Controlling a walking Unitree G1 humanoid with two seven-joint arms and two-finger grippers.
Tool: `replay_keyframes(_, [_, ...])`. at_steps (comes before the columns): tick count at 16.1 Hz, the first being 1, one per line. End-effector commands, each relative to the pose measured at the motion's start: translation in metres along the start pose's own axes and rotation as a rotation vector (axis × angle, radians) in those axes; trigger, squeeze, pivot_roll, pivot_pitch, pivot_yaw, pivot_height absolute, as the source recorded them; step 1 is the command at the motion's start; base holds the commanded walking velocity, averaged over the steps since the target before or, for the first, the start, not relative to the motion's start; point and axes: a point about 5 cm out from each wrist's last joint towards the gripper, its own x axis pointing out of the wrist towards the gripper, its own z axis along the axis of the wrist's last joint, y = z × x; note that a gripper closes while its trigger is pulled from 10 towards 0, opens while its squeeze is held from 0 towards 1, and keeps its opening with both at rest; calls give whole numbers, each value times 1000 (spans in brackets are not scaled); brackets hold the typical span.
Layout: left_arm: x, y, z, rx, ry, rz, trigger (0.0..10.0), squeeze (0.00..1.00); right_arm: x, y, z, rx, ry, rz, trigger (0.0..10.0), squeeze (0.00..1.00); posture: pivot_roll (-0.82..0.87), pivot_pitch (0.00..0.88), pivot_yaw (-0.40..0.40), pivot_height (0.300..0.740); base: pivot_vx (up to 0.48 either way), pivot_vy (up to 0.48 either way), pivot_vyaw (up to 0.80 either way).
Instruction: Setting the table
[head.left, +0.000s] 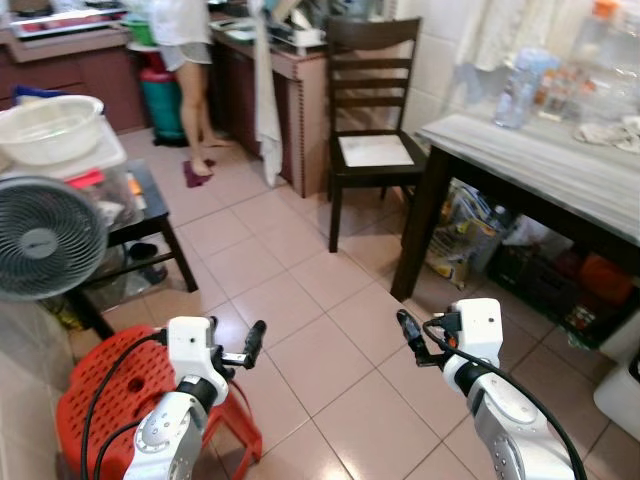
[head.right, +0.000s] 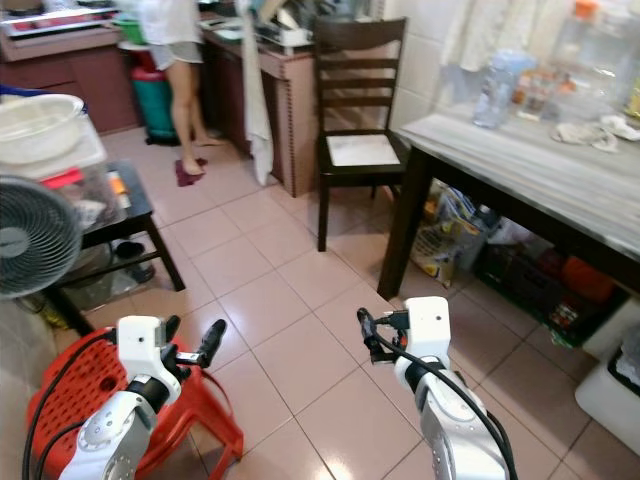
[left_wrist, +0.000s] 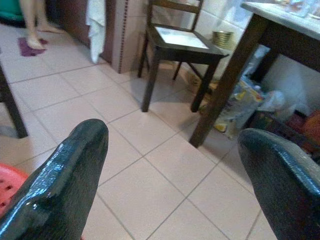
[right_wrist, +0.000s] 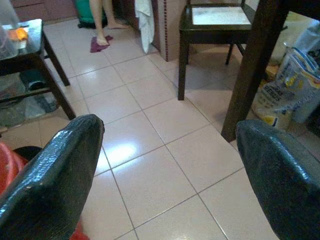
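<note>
2 silver arms with white wrist housings, looped black cables, each tool (head.left: 252, 345) (head.left: 408, 330) with glossy black fingers (left_wrist: 60, 185)

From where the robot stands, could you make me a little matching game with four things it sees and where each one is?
Things:
1. red stool
2. dark wooden chair
3. plastic bottle
4. white basin

Places:
a. on the marble-topped table
b. on the clear box on the low black table, far left
c. below the left end effector
d. against the tiled wall, beside the table

Pairs: 1-c, 2-d, 3-a, 4-b
</note>
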Motion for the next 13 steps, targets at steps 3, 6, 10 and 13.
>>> replay_keyframes(3, [3, 1, 8, 8, -10, 12, 10000, 0, 2, 8, 6, -45, -38, 38, 10000, 0, -162, 0, 4, 740, 0, 0, 0])
replay_keyframes(6, [6, 0, 12, 6, -21, -1, 10000, 0, 4, 1, 5, -21, -14, 31, 10000, 0, -164, 0, 9, 740, 0, 0, 0])
replay_keyframes(10, [9, -1, 15, 15, -24, -20, 10000, 0, 4, 0, 9, 4, -46, 10, 10000, 0, -166, 0, 13, 740, 0, 0, 0])
replay_keyframes(13, [9, -1, 15, 11, -19, -24, 10000, 0, 4, 1, 7, 8, -40, 10, 10000, 0, -171, 0, 15, 740, 0, 0, -760])
